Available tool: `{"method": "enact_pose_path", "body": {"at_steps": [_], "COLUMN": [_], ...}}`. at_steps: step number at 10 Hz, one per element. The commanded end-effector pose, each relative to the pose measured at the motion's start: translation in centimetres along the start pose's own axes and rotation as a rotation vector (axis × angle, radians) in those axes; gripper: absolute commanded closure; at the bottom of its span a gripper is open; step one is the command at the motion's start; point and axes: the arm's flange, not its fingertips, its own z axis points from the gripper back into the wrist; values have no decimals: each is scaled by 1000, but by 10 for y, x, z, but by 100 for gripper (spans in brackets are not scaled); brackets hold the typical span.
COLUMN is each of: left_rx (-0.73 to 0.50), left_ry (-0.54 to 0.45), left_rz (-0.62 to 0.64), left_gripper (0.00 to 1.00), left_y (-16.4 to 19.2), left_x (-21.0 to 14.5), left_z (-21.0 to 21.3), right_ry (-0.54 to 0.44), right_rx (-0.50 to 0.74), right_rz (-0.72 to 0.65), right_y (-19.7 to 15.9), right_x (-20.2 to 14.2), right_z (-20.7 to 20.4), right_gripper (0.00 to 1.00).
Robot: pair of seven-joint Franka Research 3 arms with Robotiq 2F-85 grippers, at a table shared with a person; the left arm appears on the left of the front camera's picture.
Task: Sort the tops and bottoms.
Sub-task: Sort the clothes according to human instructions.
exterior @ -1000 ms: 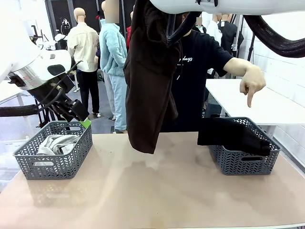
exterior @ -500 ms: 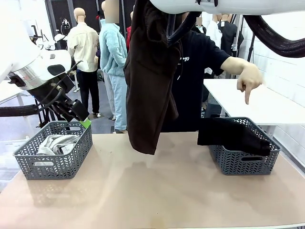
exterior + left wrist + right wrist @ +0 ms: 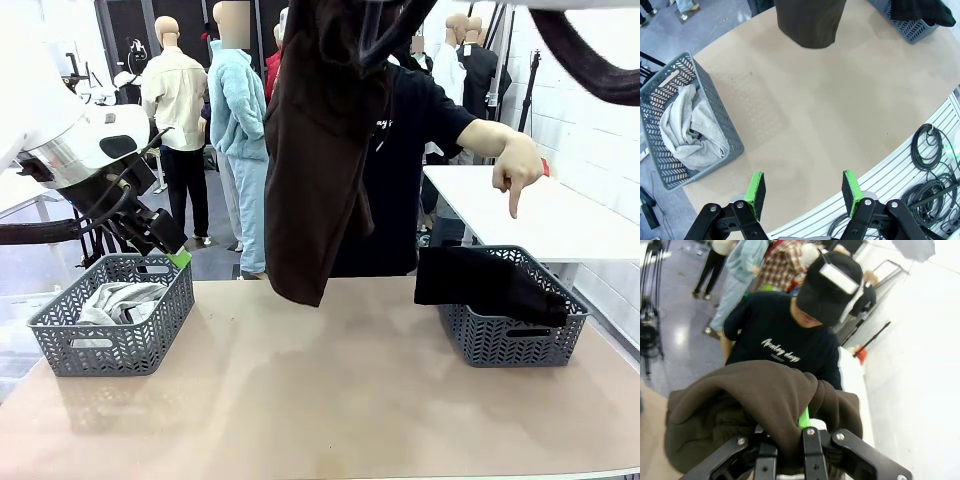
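Observation:
A dark brown garment (image 3: 320,150) hangs high over the table's middle, its hem (image 3: 812,22) just below the far edge in the front view. My right gripper (image 3: 790,432) is shut on its bunched cloth (image 3: 760,400). A pale grey-blue garment (image 3: 118,298) lies crumpled in the left basket (image 3: 120,345). A black garment (image 3: 485,280) is draped over the near-left rim of the right basket (image 3: 515,340). My left gripper (image 3: 803,187) stands open with nothing between its fingers, and it hovers above the left basket's far side (image 3: 170,245).
A person in a black T-shirt with white script (image 3: 782,352) stands behind the brown garment. Their hand (image 3: 518,170) points down over the right basket. The tan table (image 3: 320,400) is bare between the baskets. Cables (image 3: 935,155) lie beside its near edge.
The brown garment has risen a little and the right arm has moved up toward the top edge. The person's pointing hand has drifted slightly left. The left arm has stayed still.

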Motion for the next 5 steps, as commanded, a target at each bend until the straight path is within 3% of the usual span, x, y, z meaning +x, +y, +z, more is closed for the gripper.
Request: {"method": "enact_pose_path", "body": {"at_steps": [1,4,5], "left_rx": [0,0,0], "left_ry": [-5,-5,-5], "left_rz": [1,1,1], "left_gripper": [20,20,20], "left_y": [1,1,1], "left_x": [1,1,1], "left_z": [0,0,0], "right_ry": [-16,-1,-10], "right_rx": [-97,-213,-148], "right_rz": [-26,-86,-56], "right_y": [-57,-115,-96], "right_x": [17,16,9], "right_z": [16,36,31], "right_gripper": [100,100,100]}}
